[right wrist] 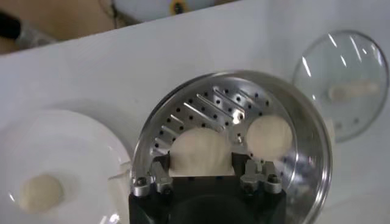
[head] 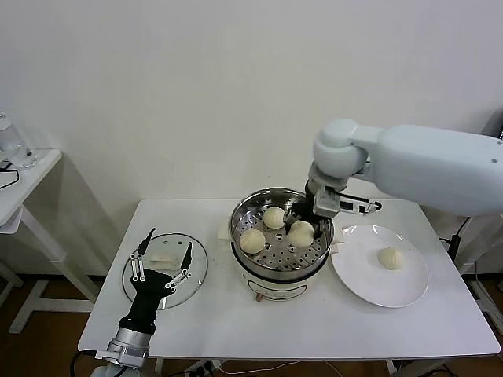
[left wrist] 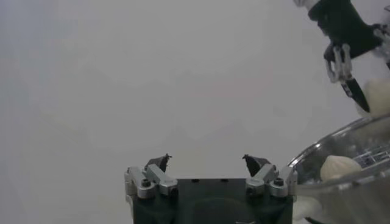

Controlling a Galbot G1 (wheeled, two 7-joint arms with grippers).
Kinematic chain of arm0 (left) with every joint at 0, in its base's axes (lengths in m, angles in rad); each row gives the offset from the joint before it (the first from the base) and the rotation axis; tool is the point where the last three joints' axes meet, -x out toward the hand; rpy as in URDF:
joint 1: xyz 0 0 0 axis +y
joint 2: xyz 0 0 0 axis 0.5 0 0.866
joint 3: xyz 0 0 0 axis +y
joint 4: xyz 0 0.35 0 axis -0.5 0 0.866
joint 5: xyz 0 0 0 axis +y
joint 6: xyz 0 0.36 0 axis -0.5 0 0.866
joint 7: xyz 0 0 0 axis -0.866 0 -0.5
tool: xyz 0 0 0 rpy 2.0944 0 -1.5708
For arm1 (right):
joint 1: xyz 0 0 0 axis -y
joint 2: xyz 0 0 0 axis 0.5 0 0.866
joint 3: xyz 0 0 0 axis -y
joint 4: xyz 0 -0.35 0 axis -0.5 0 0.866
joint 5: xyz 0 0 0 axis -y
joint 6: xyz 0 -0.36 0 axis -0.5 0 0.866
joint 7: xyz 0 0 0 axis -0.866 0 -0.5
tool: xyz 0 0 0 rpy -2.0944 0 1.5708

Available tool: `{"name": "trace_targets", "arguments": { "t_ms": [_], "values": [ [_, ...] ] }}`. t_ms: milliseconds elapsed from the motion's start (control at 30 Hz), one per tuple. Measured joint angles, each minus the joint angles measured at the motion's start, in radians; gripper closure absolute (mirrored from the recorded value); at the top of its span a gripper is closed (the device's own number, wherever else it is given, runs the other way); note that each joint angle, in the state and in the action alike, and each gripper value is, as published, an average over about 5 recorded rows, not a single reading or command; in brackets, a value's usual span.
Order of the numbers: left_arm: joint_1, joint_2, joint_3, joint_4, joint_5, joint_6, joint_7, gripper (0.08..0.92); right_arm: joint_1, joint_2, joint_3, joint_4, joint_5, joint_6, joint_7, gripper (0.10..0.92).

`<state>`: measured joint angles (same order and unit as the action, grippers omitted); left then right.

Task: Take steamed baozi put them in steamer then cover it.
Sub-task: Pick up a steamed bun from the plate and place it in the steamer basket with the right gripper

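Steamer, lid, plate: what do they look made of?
Steamer: polished steel, judging by its mirror-like rim and perforated tray. Lid: clear glass, since the table shows through; its handle looks like white plastic. Plate: glossy white, likely ceramic, possibly melamine.

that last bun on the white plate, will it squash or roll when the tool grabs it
The bun looks soft and domed, so it probably dents under a firm squeeze. Its rounded shape on the smooth plate suggests that it may slide or roll if nudged. It is probably light.
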<state>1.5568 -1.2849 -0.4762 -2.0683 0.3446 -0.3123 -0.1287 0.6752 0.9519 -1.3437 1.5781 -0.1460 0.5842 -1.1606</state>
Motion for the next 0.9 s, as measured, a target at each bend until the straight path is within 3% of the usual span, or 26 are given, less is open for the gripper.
{"name": "trace_targets", "arguments": {
  "t_ms": [533,767,900],
  "values": [
    [0.0,0.0,-0.009,0.011,-0.004,-0.012,-0.001,0.177,-0.157,0.066,0.065,-0.038,-0.204,0.14,0.027,0.318],
    [-0.002,0.0,-0.012,0.015,-0.005,-0.015,-0.001,0.177,-0.187,0.072,0.081,-0.044,-0.243,0.153,0.034,0.215],
    [-0.003,0.0,-0.014,0.015,-0.006,-0.015,-0.001,0.177,-0.188,0.066,0.094,-0.041,-0.247,0.151,0.032,0.203]
  ]
}}
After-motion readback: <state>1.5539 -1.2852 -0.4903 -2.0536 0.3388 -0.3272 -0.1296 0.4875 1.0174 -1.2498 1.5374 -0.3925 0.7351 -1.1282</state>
